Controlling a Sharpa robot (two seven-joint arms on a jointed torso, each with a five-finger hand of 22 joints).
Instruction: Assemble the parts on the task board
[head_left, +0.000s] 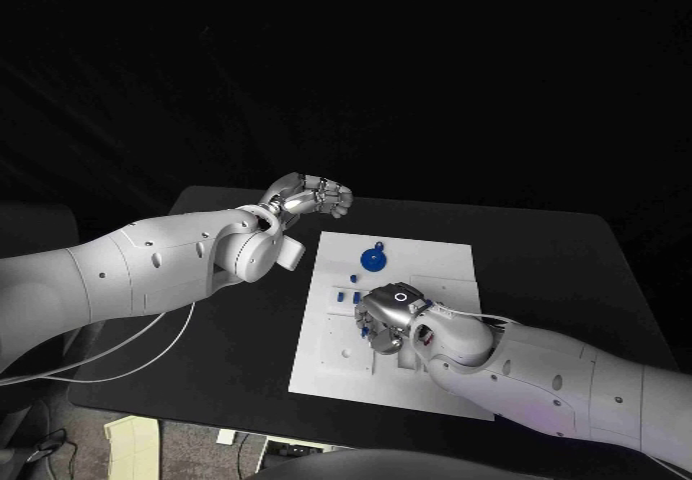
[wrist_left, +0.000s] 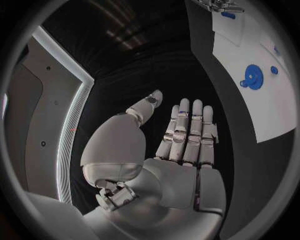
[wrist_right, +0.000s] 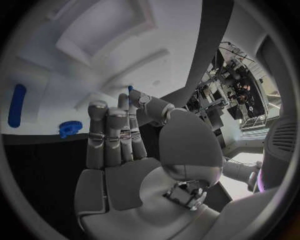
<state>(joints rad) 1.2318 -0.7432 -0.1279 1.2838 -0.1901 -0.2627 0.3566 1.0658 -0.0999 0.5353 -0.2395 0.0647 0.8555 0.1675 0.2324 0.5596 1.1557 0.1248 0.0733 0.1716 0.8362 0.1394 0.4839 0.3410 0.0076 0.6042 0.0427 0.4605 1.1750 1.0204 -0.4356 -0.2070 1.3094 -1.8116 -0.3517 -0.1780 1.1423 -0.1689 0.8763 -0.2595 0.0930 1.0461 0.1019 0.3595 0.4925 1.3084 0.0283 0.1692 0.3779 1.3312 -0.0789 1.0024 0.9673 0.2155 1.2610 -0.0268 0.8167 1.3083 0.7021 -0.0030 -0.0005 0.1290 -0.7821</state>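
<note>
Head view: my left hand (head_left: 312, 195) hovers off the white task board (head_left: 433, 365), just past its corner at about eleven o'clock from the board's centre. Its fingers look curled in and I see nothing in them. My right hand (head_left: 387, 318) is low over the middle of the board. A round blue gear (head_left: 374, 261) lies on the board at about twelve o'clock from my right hand, nearer the far edge, with small blue pieces (head_left: 348, 295) just beside my right hand at about ten o'clock. Of the two, my right hand is clearly nearer the parts.

Left wrist view: my left hand (wrist_left: 181, 150) shows fingers fairly straight and side by side, holding nothing. The board (wrist_left: 269, 100) lies well off to one side, with the blue gear (wrist_left: 252, 77) on it, apart from my fingers.

Right wrist view: my right hand (wrist_right: 119, 145) has fingers extended toward the board (wrist_right: 62, 75). A tiny blue tip (wrist_right: 130, 88) shows at the thumb and finger ends; I judge it a small peg pinched there, long axis along the fingers, though I cannot be sure. A small blue gear (wrist_right: 70, 127) and a long blue bar (wrist_right: 17, 105) lie off to the left of my fingers.
</note>
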